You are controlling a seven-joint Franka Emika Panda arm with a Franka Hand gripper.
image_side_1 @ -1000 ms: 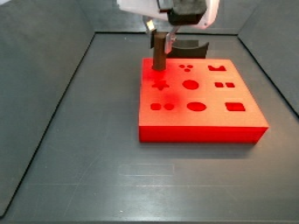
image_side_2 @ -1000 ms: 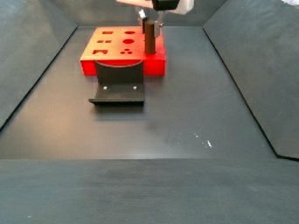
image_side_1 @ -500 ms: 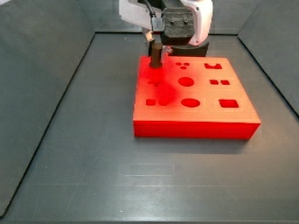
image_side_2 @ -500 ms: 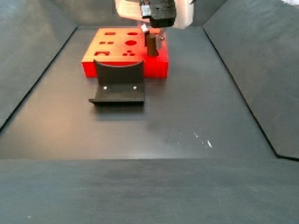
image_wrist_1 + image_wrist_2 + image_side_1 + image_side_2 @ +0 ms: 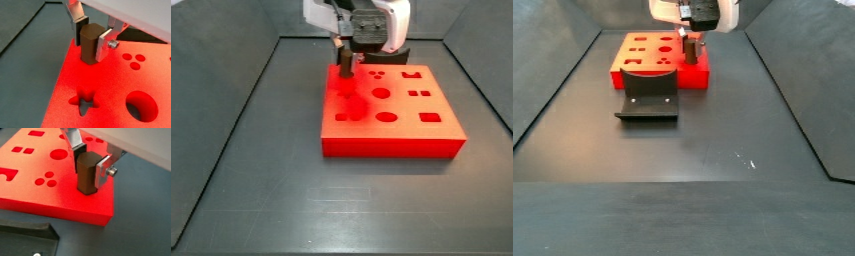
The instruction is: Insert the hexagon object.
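The hexagon object (image 5: 88,50) is a slim brown peg that stands upright between my fingers. My gripper (image 5: 92,41) is shut on its upper part. It shows the same way in a wrist view (image 5: 85,180). The peg's lower part is sunk into the red board (image 5: 63,80) near one corner (image 5: 93,203); the hole under it is hidden. In both side views the gripper (image 5: 349,52) (image 5: 691,45) hangs low over the board's edge with the peg (image 5: 345,62) (image 5: 688,52) below it.
The red board (image 5: 392,138) (image 5: 647,70) has several shaped holes, among them a star hole (image 5: 82,102) and a round hole (image 5: 140,105). The dark fixture (image 5: 648,101) stands against the board's side (image 5: 27,235). Dark walls ring the floor.
My gripper has come down with the peg, so the peg's lower part is now sunk into the board. The board has shifted slightly sideways.
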